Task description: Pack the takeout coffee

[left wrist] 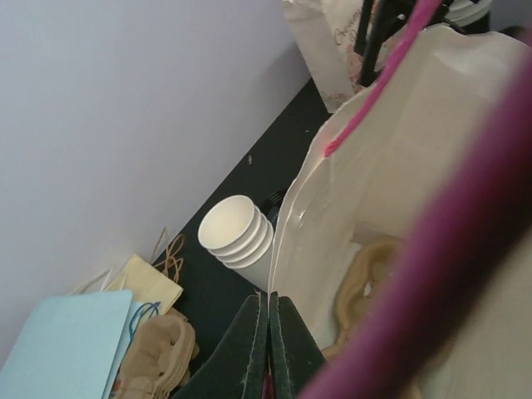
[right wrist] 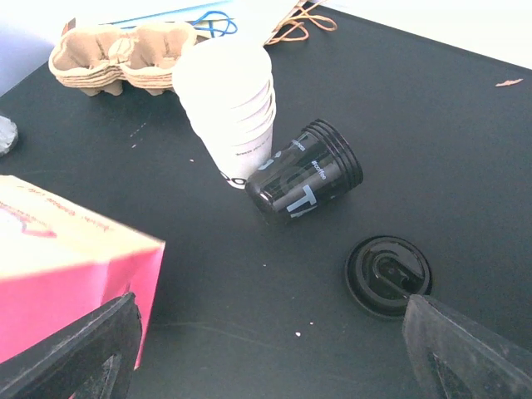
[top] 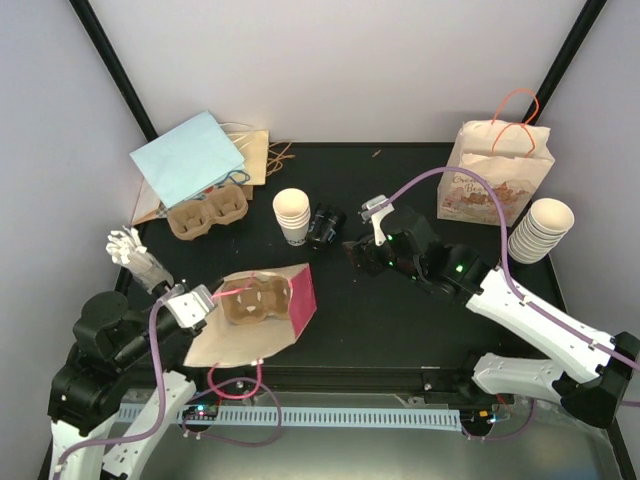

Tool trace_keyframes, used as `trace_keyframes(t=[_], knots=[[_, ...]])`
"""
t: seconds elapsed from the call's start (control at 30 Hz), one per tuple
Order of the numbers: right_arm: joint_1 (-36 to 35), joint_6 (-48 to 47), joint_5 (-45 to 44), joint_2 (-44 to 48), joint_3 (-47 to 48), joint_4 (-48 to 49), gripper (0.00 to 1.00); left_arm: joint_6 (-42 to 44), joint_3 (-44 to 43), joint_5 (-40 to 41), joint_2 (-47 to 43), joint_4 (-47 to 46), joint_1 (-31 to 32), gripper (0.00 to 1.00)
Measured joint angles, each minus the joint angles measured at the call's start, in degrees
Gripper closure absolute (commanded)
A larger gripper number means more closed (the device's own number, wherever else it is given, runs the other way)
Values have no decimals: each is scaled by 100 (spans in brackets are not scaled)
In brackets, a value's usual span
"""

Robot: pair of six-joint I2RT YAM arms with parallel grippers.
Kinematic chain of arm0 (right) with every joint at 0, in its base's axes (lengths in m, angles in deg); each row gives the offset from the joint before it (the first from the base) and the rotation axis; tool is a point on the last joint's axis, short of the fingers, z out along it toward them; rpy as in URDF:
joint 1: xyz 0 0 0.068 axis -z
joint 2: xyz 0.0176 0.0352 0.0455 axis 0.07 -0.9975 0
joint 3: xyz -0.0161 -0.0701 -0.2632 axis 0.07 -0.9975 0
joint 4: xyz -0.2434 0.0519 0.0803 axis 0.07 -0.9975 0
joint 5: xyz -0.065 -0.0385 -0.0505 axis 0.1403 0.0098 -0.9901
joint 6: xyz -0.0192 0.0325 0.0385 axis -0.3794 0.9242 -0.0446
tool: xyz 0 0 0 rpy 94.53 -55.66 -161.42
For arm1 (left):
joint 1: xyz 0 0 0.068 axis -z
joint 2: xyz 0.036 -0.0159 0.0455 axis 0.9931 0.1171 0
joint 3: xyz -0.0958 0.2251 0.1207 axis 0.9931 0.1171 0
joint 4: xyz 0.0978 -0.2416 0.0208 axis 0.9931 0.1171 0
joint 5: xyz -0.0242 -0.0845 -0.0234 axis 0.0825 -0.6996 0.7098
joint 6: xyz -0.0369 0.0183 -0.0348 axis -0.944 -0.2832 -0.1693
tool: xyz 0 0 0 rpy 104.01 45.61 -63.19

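A stack of black coffee cups [right wrist: 306, 179] [top: 325, 226] lies on its side against a stack of white cups [right wrist: 230, 108] [top: 291, 215]. A black lid [right wrist: 388, 276] lies flat on the table, close to my right fingertip. My right gripper [right wrist: 268, 332] [top: 362, 255] hovers open just short of the cups and lid, holding nothing. A white bag with a pink side [top: 285, 320] [left wrist: 382, 158] stands open, and a cardboard cup carrier [top: 251, 300] [left wrist: 366, 278] sits inside it. My left gripper [left wrist: 268, 303] [top: 197, 306] is shut on the bag's rim.
Spare cardboard carriers [top: 208, 214] [right wrist: 116, 54] and a light blue bag [top: 187, 158] lie at the back left. A printed paper bag [top: 497, 176] and a stack of white cups [top: 541, 229] stand at the back right. White items [top: 128, 247] sit by the left edge.
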Motion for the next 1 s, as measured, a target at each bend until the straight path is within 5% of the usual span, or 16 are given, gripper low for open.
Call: trace_keyframes(t=[0.37,1.0], knots=[[0,0,35,-15,2,-7,11,-31,92,-94,-2,66,0,98],[0,2,37,-28,4,-11,11,-2063,-793,2433,1311,444,0,98]])
